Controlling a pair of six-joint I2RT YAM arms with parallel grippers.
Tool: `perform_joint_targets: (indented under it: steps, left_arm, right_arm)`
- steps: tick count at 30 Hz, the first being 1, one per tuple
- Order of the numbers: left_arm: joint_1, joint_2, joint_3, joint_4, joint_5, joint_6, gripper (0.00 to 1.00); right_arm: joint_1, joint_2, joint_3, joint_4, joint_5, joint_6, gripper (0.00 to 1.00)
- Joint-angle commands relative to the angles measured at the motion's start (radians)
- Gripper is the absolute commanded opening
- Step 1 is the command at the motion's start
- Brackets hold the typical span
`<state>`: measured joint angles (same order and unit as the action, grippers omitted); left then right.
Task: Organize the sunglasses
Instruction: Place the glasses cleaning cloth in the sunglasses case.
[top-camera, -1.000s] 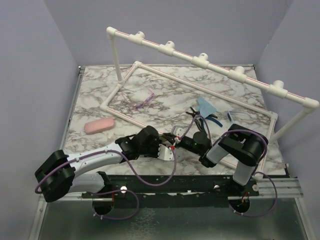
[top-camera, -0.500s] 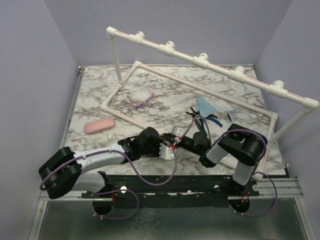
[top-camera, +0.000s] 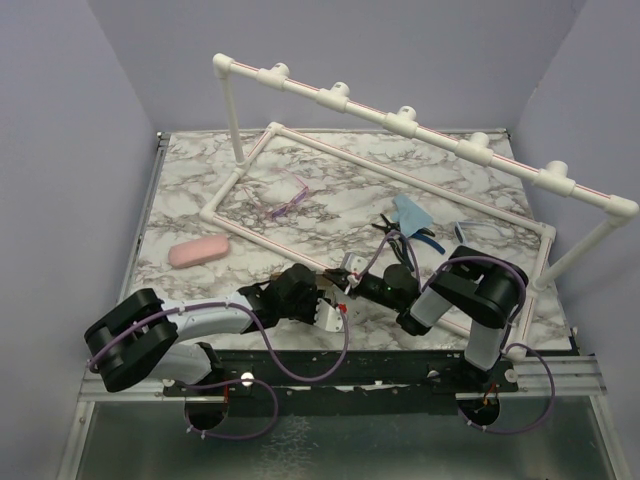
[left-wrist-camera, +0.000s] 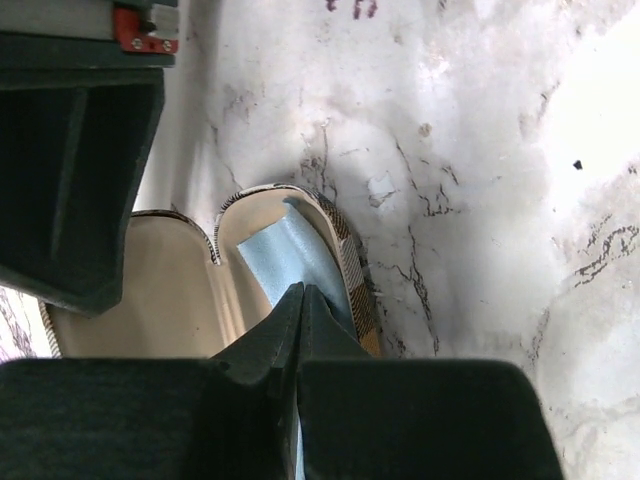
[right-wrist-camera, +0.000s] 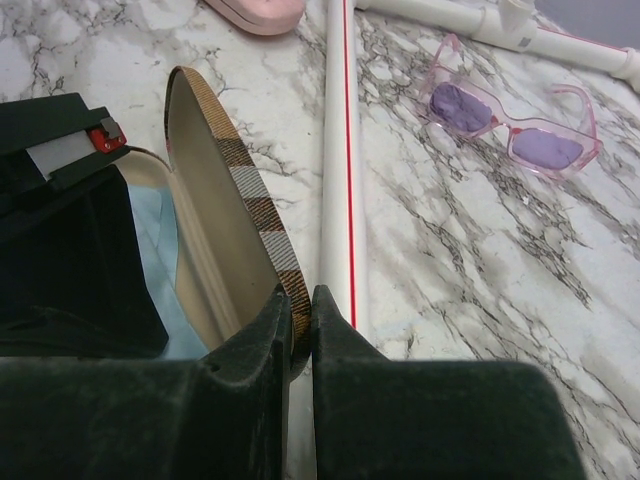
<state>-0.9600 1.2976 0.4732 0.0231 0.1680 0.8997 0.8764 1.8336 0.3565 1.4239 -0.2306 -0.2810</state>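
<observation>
The pink sunglasses (top-camera: 288, 200) lie open on the marble inside the pipe frame, and show in the right wrist view as pink sunglasses (right-wrist-camera: 510, 125) too. The blue sunglasses (top-camera: 464, 230) lie at the right by the pipe. A brown plaid case (right-wrist-camera: 250, 200) stands open between my grippers. My right gripper (right-wrist-camera: 300, 300) is shut on the edge of its lid. My left gripper (left-wrist-camera: 300, 290) is shut inside the case (left-wrist-camera: 350, 270), pinching a light-blue cloth (left-wrist-camera: 290, 250) that lies in it. From above, both grippers (top-camera: 335, 300) meet near the front middle and hide most of the case.
A white pipe frame (top-camera: 400, 175) lies on the table with a raised rail (top-camera: 400, 120) behind; one pipe (right-wrist-camera: 338, 150) runs just beside the case. A pink case (top-camera: 198, 251) lies at the left. Another blue cloth (top-camera: 410, 212) and pliers (top-camera: 420, 238) lie right of centre.
My left gripper has closed fully on the cloth in the case and moved down, its elbow swinging right. The right arm holds still.
</observation>
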Motion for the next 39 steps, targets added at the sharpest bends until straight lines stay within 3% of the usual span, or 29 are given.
perform_joint_targets:
  steps: [1, 10, 14, 19, 24, 39]
  left_arm:
    - [-0.015, 0.025, -0.040, 0.041, 0.046, 0.063, 0.00]
    - [-0.016, -0.010, -0.003, 0.058, -0.007, 0.038, 0.09]
    - [-0.014, -0.064, 0.066, -0.066, -0.031, 0.019, 0.13]
    - [-0.014, -0.161, 0.088, -0.209, -0.034, -0.001, 0.26]
    - [-0.009, -0.220, 0.079, -0.265, -0.103, -0.051, 0.29]
    - [0.197, -0.373, 0.039, -0.357, -0.112, -0.116, 0.33]
  right_arm:
    - [0.006, 0.012, 0.012, 0.107, -0.004, 0.014, 0.01]
    - [0.007, 0.009, -0.004, 0.117, 0.009, 0.014, 0.00]
    - [0.007, 0.007, -0.023, 0.147, 0.031, 0.012, 0.00]
    - [0.007, 0.001, -0.024, 0.135, 0.039, -0.001, 0.00]
    - [0.007, -0.016, -0.023, 0.099, 0.041, -0.033, 0.00]
    - [0.007, -0.075, -0.012, -0.138, 0.033, -0.126, 0.01]
